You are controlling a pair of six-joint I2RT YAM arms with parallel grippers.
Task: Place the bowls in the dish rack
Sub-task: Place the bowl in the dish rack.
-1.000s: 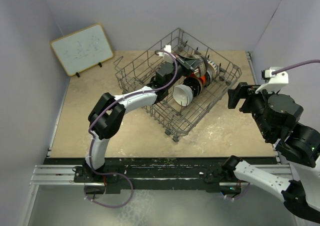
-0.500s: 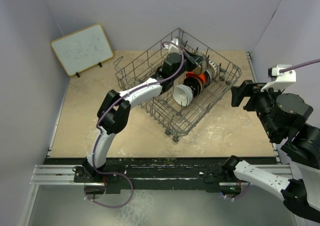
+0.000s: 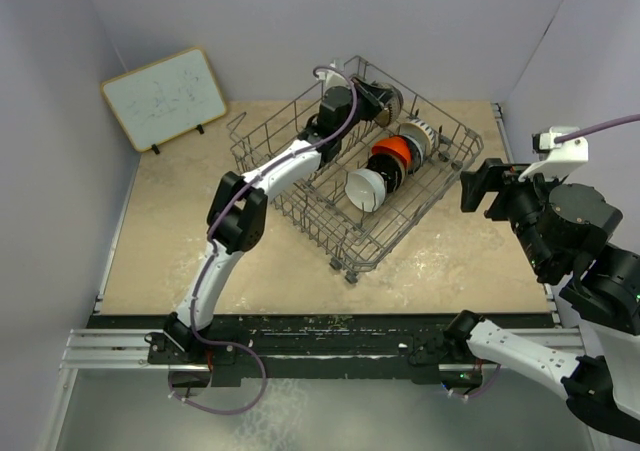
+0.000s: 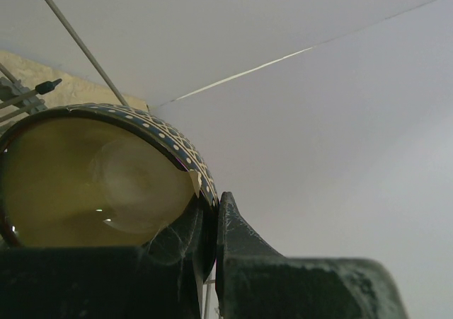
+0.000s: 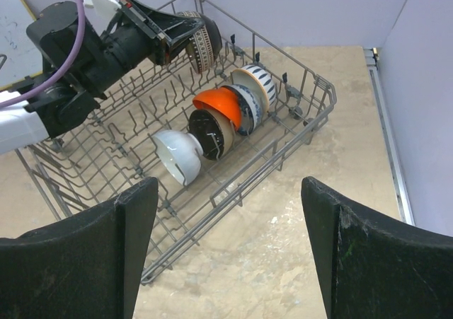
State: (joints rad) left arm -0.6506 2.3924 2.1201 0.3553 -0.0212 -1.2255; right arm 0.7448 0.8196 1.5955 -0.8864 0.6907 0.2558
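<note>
Beige counter [image 3: 170, 241] under plain lilac walls: the dish rack [image 3: 318, 233] sat askew toward the far right corner, and a whiteboard [image 3: 165, 96] leaned in the far left corner. We saw the left gripper [image 3: 378, 99] at full stretch over the rack's far rim, near the counter's far edge. A second earlier it had been about as high, but nearer the middle of the basket. Its fingers [image 4: 233, 227] were pinched nearly together on the rim of the brown bowl [image 4: 92, 177], one inside the cream hollow and one outside, and the bowl hung in the air clear of the tines. The other bowls stood on edge in one row along the rack's right side, the white bowl [image 5: 177, 156] nearest us and the orange-red bowl [image 5: 216, 101] mid-row. The right gripper [image 5: 226, 192] hovered by the counter's right edge, spread wide and holding nothing, having hardly stirred. We judged the task all but done, with this last bowl carried toward the far end of the rack and not yet seated in a slot
</note>
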